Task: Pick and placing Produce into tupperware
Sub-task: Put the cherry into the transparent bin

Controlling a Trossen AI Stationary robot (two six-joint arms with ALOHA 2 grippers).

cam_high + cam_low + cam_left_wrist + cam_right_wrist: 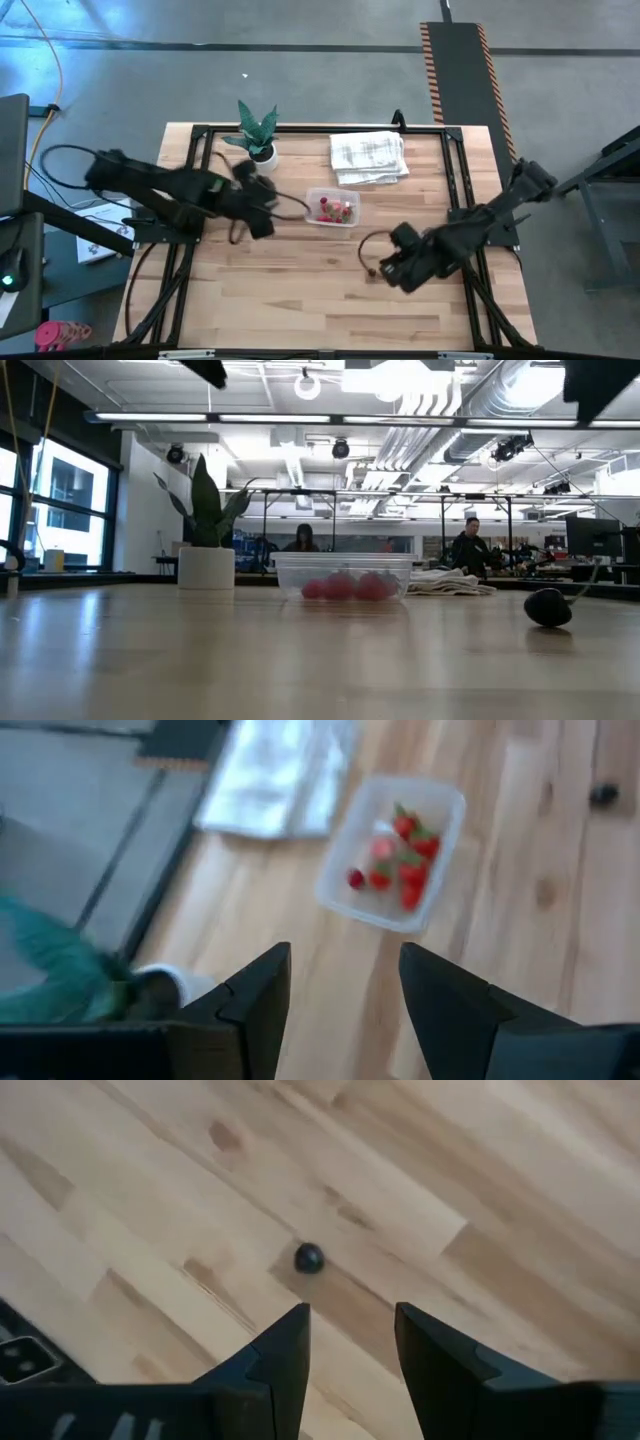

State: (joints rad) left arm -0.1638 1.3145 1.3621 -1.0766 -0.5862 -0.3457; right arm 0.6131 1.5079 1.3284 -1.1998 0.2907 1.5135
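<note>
The clear tupperware (333, 208) stands on the table near its middle and holds several red produce pieces (405, 860). One dark round piece (309, 1258) lies alone on the bare wood, also visible in the low view (548, 607). My left gripper (345, 955) is open and hovers left of the tupperware, which shows beyond its fingers. My right gripper (352, 1315) is open above the table, right beside the dark piece (372, 270) without touching it.
A potted green plant (258, 135) stands near the far edge, left of a folded white towel (368, 157). Black frame rails (455, 180) run along the table's sides. Bare wood stretches across the near half. People show in the room behind (468, 545).
</note>
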